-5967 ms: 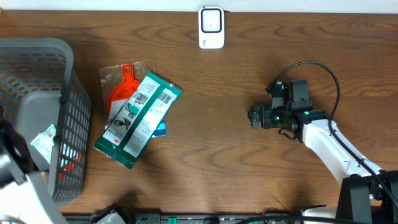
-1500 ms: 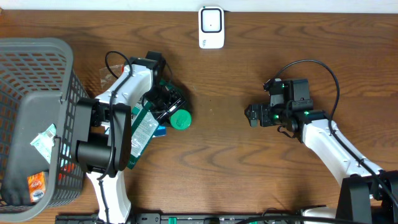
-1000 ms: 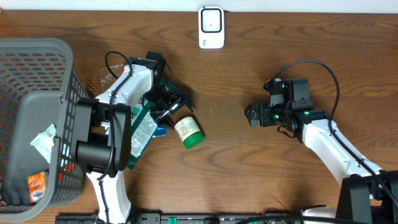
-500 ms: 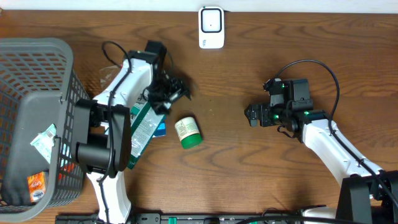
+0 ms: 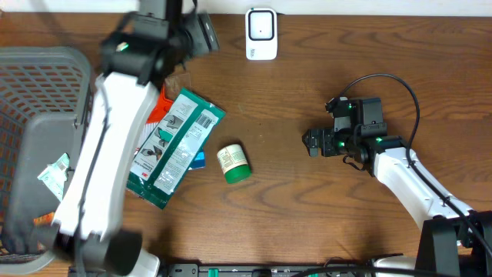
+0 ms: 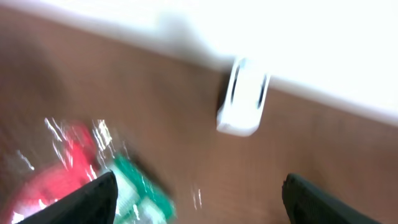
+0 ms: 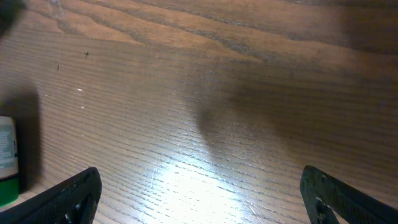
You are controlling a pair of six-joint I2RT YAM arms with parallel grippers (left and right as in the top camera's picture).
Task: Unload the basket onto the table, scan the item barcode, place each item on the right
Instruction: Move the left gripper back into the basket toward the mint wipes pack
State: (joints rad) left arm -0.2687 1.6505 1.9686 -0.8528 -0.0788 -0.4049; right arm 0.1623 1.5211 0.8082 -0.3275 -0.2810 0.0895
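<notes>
A small white-labelled bottle with a green cap [image 5: 233, 163] lies on its side on the wooden table, right of a green package [image 5: 173, 146]; its edge shows in the right wrist view [image 7: 7, 163]. The white scanner [image 5: 261, 34] stands at the back edge and also appears in the left wrist view [image 6: 244, 98]. My left gripper [image 5: 201, 32] is raised and blurred near the back, left of the scanner, open and empty [image 6: 198, 190]. My right gripper [image 5: 311, 144] hovers open and empty [image 7: 202, 199] to the right of the bottle, pointing at it.
A grey basket [image 5: 46, 69] with a few packets stands at the left edge. A red-handled item in clear wrap [image 5: 150, 114] lies under the green package, blurred in the left wrist view [image 6: 68, 162]. A black cable [image 5: 384, 78] loops behind the right arm.
The left gripper let go of the green-capped bottle, which dropped and rolled to rest beside the package. The left arm then rose and swung toward the back. The right arm stayed still.
</notes>
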